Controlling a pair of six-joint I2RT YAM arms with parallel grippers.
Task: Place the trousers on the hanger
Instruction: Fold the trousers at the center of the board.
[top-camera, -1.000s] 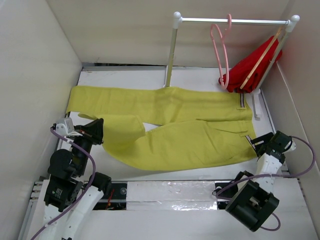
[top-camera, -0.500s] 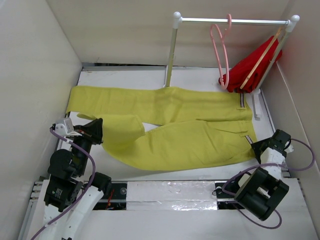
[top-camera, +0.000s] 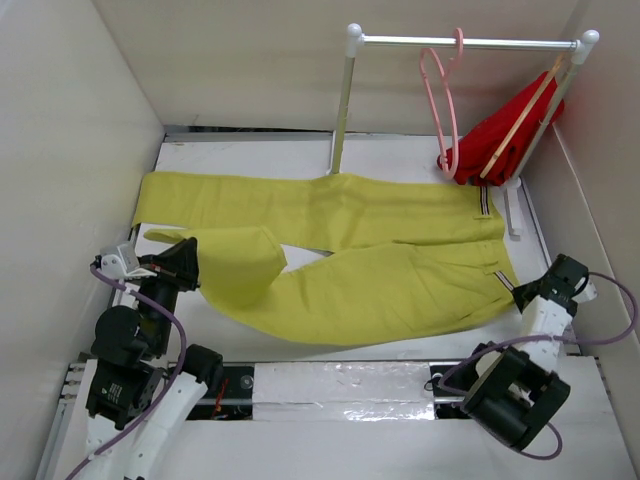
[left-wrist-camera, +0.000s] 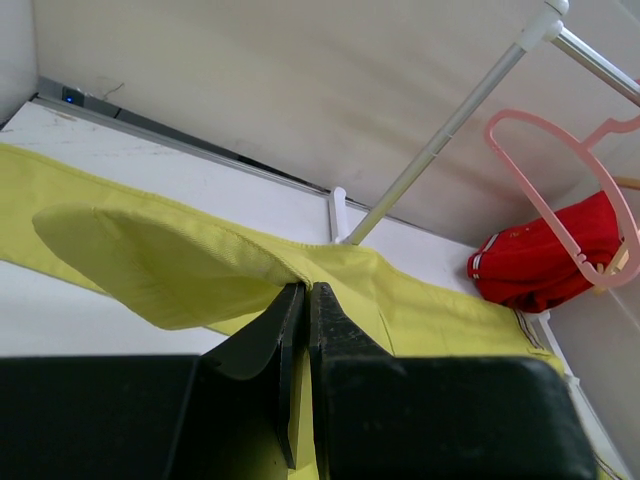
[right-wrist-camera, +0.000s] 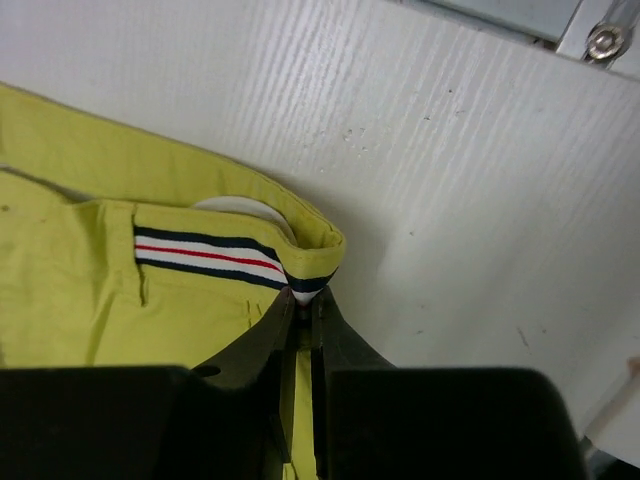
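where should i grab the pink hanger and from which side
Take the hanger by its long side bar, below the hook, probably from the near left: it hangs free from the rail with open space there, while the red garment crowds its right and the wall stands behind.

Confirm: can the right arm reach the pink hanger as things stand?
Probably yes. Nothing stands between the right gripper and the hanger on the rail; the red garment hangs close beside it. But the gripper is shut on the trousers at the waistband, so fabric would trail along.
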